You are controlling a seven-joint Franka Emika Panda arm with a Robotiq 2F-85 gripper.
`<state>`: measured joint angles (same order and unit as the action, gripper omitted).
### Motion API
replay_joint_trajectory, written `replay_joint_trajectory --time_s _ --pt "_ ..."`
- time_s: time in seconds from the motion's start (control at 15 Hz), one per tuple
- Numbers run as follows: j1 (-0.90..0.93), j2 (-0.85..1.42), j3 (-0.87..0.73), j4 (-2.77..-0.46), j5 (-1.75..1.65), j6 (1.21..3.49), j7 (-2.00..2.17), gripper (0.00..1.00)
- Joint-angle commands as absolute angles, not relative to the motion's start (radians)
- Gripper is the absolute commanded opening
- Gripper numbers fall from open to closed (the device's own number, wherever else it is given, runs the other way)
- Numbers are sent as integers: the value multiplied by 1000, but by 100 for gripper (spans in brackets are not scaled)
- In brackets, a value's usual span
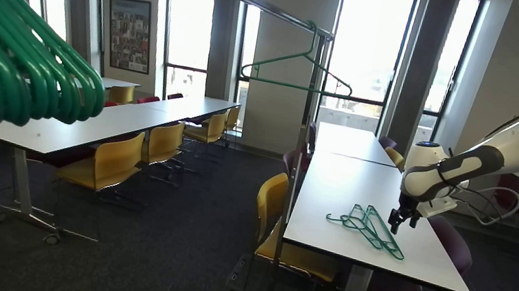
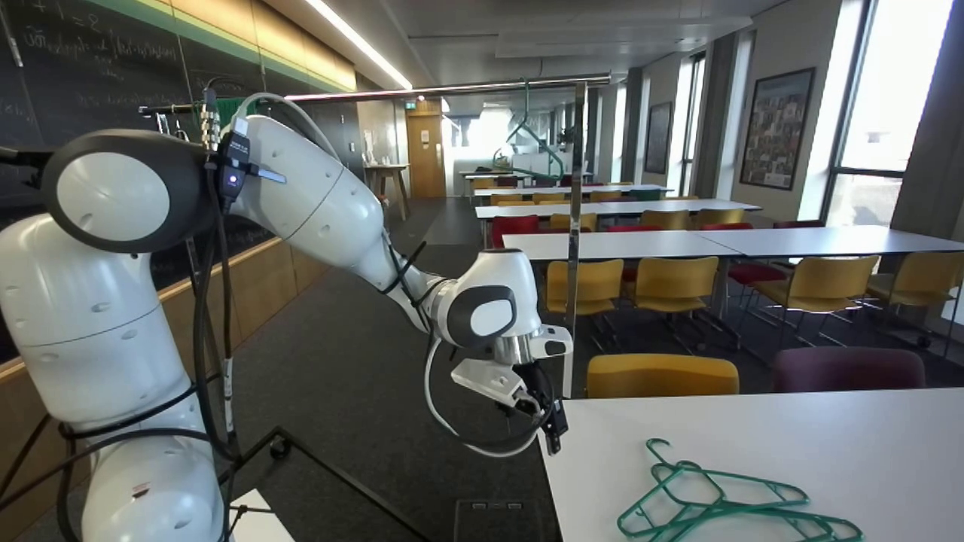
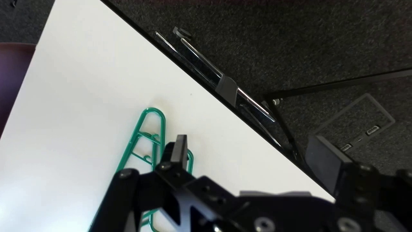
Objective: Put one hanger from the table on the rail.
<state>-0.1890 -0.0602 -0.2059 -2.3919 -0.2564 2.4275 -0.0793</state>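
Note:
Thin green hangers [image 1: 376, 241] lie overlapping on the white table [image 1: 347, 180]. They show in an exterior view [image 2: 723, 512] and, partly hidden by a finger, in the wrist view [image 3: 127, 150]. The rail [image 1: 261, 3] runs above the table's height in both exterior views [image 2: 482, 91]. One green hanger [image 1: 295, 87] hangs near its end. My gripper [image 1: 404, 225] is open and empty above the table, beside the hangers. In the wrist view [image 3: 254, 151], one finger overlaps the hangers and the other lies over the table's dark edge and floor.
A slim metal upright [image 2: 575, 226] holds the rail's end beside the table. A yellow chair [image 1: 275, 192] and a purple chair [image 1: 452, 243] stand at the table's sides. A bulky cluster of green hangers [image 1: 8, 53] fills the near left of an exterior view.

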Motion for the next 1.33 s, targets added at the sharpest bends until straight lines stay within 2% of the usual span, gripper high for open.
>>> replay_joint_trajectory --time_s 0.0,0.2,0.67,1.27 --pt "-199 -15 -222 -2354 -170 2518 -186 100" --pt "-205 51 -230 -2309 -101 2585 -219 100" --pt "-250 280 -211 -2110 80 2542 -206 100" --pt "-299 514 -206 -1869 58 2501 -165 100"
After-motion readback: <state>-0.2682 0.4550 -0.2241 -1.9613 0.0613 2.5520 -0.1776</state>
